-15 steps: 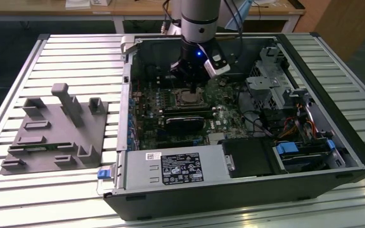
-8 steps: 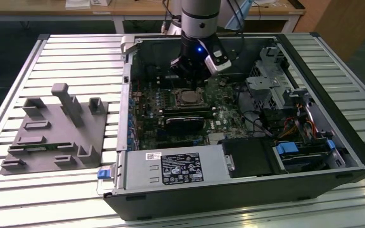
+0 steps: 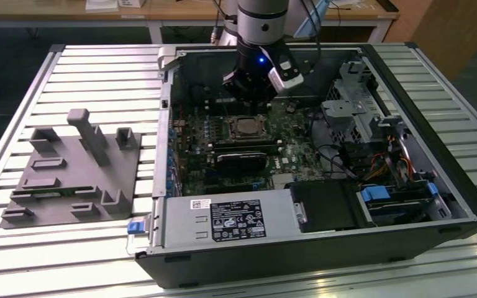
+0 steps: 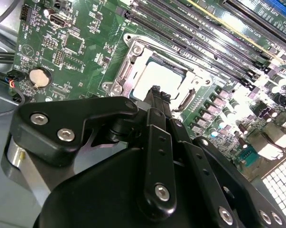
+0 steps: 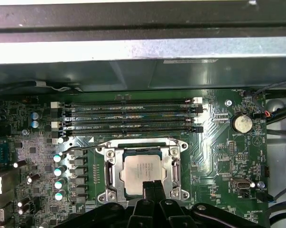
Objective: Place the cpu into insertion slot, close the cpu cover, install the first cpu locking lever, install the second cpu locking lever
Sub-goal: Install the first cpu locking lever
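**Exterior view:** the gripper hangs inside the open computer case, over the motherboard. The cpu lies at 6 o'clock from it, just beside. It is seated in the insertion slot, with the cpu cover flat around it.

**Second wrist view:** the fingers stand together, with nothing visible between them. The gripper sits over the near rim of the cpu cover, with the cpu directly beyond.

**First wrist view:** the gripper meets the frame edge farthest from the memory slots. The cpu shows through the window of the cpu cover. A thin wire lever runs parallel to the slots; whether it is latched cannot be told
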`<state>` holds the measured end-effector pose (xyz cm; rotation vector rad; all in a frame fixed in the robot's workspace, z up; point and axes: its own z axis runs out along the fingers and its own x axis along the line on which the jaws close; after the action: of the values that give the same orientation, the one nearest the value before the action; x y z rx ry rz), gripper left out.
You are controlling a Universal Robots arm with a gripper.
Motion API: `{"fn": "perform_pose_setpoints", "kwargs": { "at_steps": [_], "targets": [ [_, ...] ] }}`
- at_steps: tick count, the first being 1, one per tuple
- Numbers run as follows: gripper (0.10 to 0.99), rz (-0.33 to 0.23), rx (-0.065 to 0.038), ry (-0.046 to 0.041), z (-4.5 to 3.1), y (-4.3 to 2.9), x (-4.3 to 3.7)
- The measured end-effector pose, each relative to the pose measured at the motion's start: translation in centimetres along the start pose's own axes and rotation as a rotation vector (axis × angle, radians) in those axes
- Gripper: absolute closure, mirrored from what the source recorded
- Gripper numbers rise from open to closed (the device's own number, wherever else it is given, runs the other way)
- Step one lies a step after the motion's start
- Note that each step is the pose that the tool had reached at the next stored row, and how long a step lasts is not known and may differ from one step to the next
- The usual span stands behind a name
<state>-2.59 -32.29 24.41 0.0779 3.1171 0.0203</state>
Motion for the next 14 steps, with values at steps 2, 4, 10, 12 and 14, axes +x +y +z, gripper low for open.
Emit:
{"fn": "perform_pose_setpoints", "kwargs": {
  "at_steps": [2, 4, 10, 12, 14],
  "targets": [
    [0.980, 0.000, 0.000, 0.0000, 0.00, 0.00, 0.00],
    [0.980, 0.000, 0.000, 0.0001, -0.01, 0.00, 0.04],
    [0.980, 0.000, 0.000, 0.0000, -0.02, -0.02, 0.44],
    [0.980, 0.000, 0.000, 0.0000, -0.02, -0.03, 0.64],
    [0.980, 0.000, 0.000, 0.0001, -0.03, -0.04, 0.84]
  ]
}}
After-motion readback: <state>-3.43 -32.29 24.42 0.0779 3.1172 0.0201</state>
